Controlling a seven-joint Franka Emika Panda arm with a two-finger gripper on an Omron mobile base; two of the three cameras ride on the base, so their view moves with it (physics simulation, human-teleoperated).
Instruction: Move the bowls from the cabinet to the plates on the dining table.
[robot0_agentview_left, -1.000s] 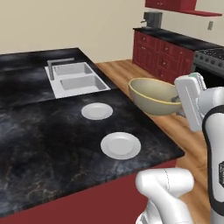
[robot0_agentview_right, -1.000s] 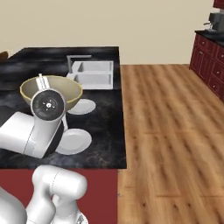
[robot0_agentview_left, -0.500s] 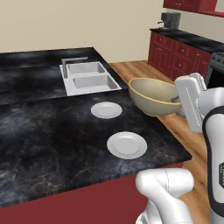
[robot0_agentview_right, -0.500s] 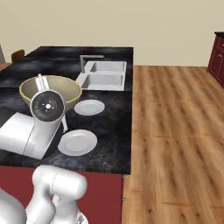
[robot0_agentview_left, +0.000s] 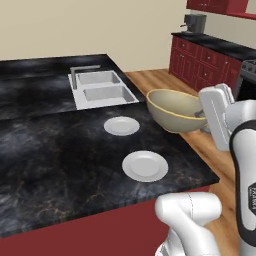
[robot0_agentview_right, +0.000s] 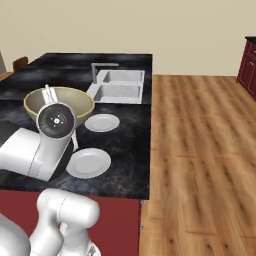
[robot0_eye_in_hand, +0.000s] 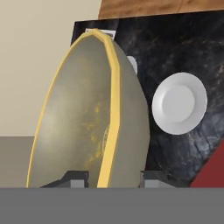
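Bowl: the olive-tan bowl (robot0_agentview_left: 176, 110) you carry hangs tilted above the counter's right edge, clear of both plates.
Jaws: your gripper (robot0_eye_in_hand: 110, 177) is partly closed, one finger on each side of the gold rim, gripping the bowl.
Plates: near plate (robot0_agentview_left: 145, 165) and far plate (robot0_agentview_left: 121, 125) lie on the black marble counter (robot0_agentview_left: 55, 150), well apart.
Sink: a double sink (robot0_agentview_left: 100, 89) sits beyond the far plate.
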